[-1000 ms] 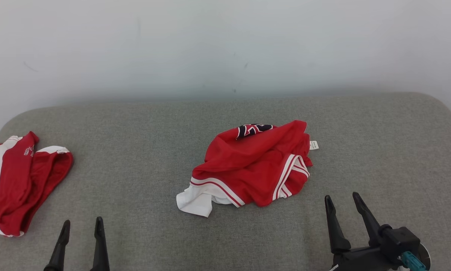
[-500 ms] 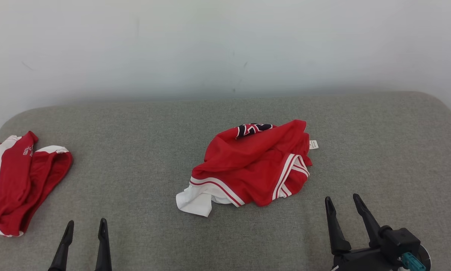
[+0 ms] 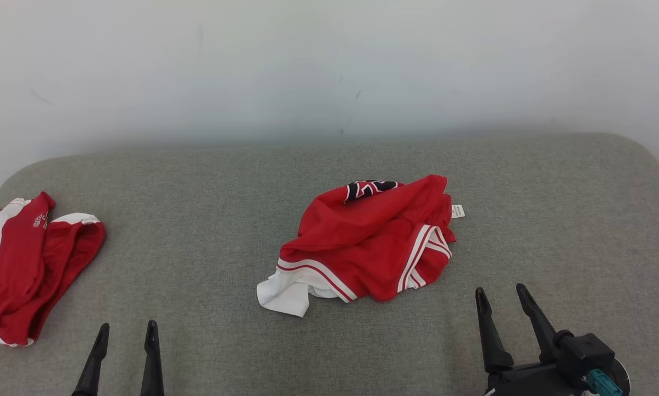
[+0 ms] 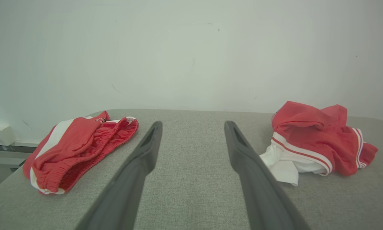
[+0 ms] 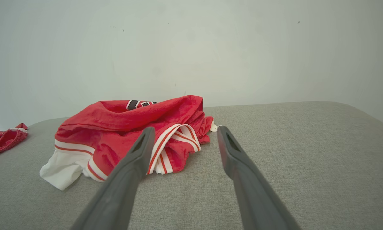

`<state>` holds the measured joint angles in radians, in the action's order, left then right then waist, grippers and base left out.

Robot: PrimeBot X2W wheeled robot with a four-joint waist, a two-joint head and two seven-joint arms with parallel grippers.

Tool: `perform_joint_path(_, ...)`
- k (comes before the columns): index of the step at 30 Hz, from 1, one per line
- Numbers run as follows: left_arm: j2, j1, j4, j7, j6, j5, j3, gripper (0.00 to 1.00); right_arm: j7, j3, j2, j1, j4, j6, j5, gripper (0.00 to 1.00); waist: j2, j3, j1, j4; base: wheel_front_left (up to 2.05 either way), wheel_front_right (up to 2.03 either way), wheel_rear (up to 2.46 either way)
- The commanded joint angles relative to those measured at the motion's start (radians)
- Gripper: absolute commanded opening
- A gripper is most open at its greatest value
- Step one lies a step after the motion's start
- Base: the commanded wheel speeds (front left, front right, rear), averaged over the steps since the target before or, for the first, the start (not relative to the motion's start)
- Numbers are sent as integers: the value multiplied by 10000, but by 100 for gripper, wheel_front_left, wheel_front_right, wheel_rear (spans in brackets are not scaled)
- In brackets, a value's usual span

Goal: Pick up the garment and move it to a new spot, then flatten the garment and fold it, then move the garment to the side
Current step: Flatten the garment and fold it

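Grey padded cloth (image 3: 208,236) covered the work surface, with a plain pale wall (image 3: 329,66) close behind its far edge. The garment (image 3: 367,242), red with white stripes and a white hem, lay crumpled near the middle, and a small white tag (image 3: 458,211) stuck out at its far right side.

Your left gripper (image 3: 128,325) hovered low on the left, jaws spread wide and empty, well apart from the heap. Your right gripper (image 3: 499,289) sat at the lower right, also spread and empty, near the striped end of the garment but not touching it.

You looked to be at the first step, with the pick-up not yet begun. The next move probably called for bringing the left gripper forward and inward to pinch the white hem at the garment's lower left. The right gripper could stay where it was for now.

A second red-and-white garment (image 3: 27,264) lay by the surface's left edge, so that side was crowded. Bare cloth lay open to the right of the heap and in front of it between your grippers. The far corners rounded off, which left less flat surface there.
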<state>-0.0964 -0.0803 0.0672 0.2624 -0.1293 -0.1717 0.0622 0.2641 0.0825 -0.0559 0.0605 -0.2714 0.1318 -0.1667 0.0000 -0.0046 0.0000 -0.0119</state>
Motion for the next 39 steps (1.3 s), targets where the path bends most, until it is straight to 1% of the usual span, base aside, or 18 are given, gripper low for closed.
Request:
perform_joint_path(1, 9, -92, 11, 37, -8, -2, 14, 100, 6, -16, -12, -80, -4, -22, -11, 100, 0, -5, 0, -2, 0, 0, 0)
perform_joint_path(8, -134, 63, 121, 37, -4, -143, -132, 100, 6, 51, 1, -28, -19, -22, -40, 100, 0, 33, 0, -85, 0, 0, 0)
perform_joint_path(13, -364, 577, 334, 36, -5, -277, -365, 100, 6, 78, 1, 114, -11, -22, -58, 100, 0, 179, 0, -383, 0, 0, 0)
perform_joint_path(17, -633, 1247, 700, 38, -6, -407, -817, 100, 6, 62, 1, 205, 0, -22, -50, 100, 0, 448, 0, -711, 0, 0, 0)
perform_joint_path(23, -964, 2383, 1629, 36, -5, -613, -1498, 100, 6, 47, 12, 416, 99, -22, -55, 100, 0, 931, 0, -1298, 0, 0, 0)
perform_joint_path(29, -1260, 3119, 2673, 36, -6, -890, -2297, 100, 6, -28, 32, 569, 154, -22, -103, 100, 0, 1385, 0, -1857, 0, 0, 0)
perform_joint_path(33, -1420, 3508, 3347, 36, -3, -1041, -3009, 100, 6, -30, 42, 633, 176, -22, -142, 100, 0, 1561, 0, -2048, 0, 0, 0)
perform_joint_path(34, -1420, 3508, 3347, 36, -3, -1041, -3009, 100, 6, -30, 42, 633, 176, -22, -142, 100, 0, 1561, 0, -2048, 0, 0, 0)
perform_joint_path(39, -1571, 3978, 4516, 36, -3, -1050, -3672, 100, 6, -11, 48, 731, 154, -22, -141, 100, 0, 1641, 0, -2140, 0, 0, 0)
